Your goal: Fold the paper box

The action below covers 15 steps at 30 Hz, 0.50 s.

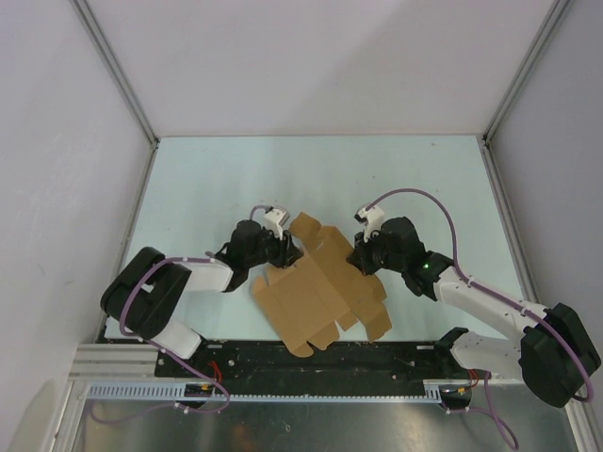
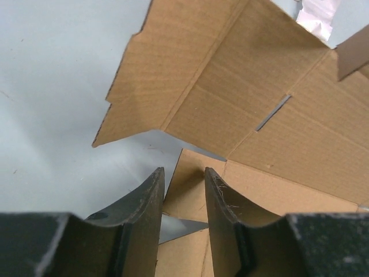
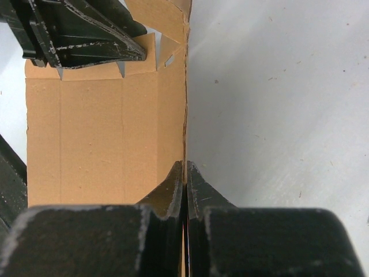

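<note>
At the bottom edge of the overhead view, a grey slotted cable rail [image 1: 283, 394] and a black base plate [image 1: 330, 358] run across the frame. Purple cables [image 1: 415, 195] loop along both arms. The worktop [image 1: 207, 179] is pale blue-green and is walled by plain white panels [image 1: 57, 141] with metal corner posts.

The paper box [image 1: 320, 292] is an unfolded die-cut sheet with tabs, lying in the lower middle of the frame between the two arms. The left pincer [image 1: 283, 250] sits at the sheet's upper left edge. Its jaws stand narrowly apart, with cardboard showing in the gap but not clamped. The right pincer [image 1: 356, 256], at the upper right edge, is pinched tight on a cardboard flap standing on edge.
</note>
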Motion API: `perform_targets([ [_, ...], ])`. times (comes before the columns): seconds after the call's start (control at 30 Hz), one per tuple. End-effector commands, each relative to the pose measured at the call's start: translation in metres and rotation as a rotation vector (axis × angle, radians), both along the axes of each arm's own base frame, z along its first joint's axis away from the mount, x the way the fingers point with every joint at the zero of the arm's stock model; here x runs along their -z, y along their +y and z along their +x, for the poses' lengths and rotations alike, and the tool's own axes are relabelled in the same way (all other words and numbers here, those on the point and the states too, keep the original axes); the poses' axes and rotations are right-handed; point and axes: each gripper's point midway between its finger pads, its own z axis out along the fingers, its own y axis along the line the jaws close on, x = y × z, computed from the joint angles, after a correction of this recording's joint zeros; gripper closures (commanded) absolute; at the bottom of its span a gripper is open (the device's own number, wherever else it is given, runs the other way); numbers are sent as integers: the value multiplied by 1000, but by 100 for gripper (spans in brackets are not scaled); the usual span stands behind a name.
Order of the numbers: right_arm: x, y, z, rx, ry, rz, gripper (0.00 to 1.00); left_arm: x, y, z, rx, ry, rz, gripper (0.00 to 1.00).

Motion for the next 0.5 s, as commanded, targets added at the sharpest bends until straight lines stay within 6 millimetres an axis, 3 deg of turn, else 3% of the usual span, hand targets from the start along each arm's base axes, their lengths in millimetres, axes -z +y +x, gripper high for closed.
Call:
perform_targets([
  [0.0, -21, 7, 9, 3, -53, 25, 98, -22, -5, 6, -6, -84, 14, 62],
  [0.47, -23, 6, 12, 17, -62, 29, 98, -30, -15, -3, 11, -115, 31, 73],
])
